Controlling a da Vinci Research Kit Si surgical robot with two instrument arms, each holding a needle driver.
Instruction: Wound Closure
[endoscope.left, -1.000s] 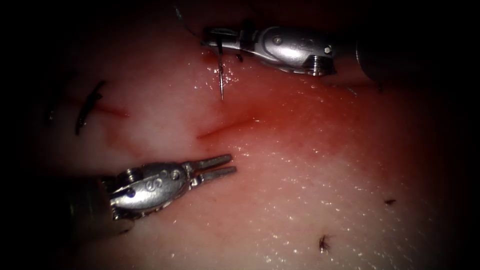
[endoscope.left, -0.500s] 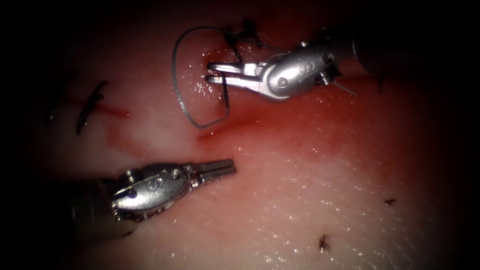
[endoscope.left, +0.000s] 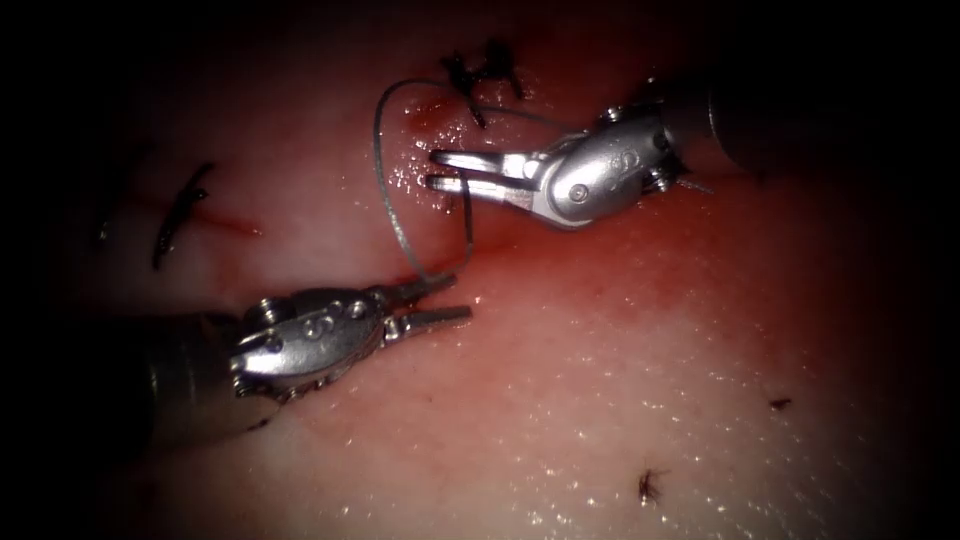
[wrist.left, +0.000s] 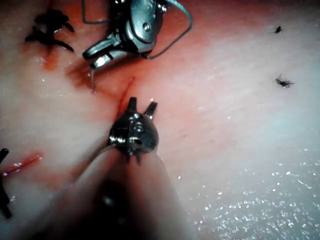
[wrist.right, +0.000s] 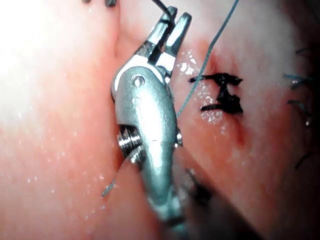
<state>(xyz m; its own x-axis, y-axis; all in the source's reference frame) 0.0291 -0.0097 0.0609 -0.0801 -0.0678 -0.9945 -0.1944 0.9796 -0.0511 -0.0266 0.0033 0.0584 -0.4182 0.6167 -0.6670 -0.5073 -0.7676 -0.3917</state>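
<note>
The right hand (endoscope.left: 432, 170) is clamped on the needle; the left hand (endoscope.left: 455, 300) is spread.

You can read no text, label, brand or number here. The metal body of the right tool (endoscope.left: 436, 170) carries a small embossed mark in the endoscope view, too faint for you to make out as a character.
</note>
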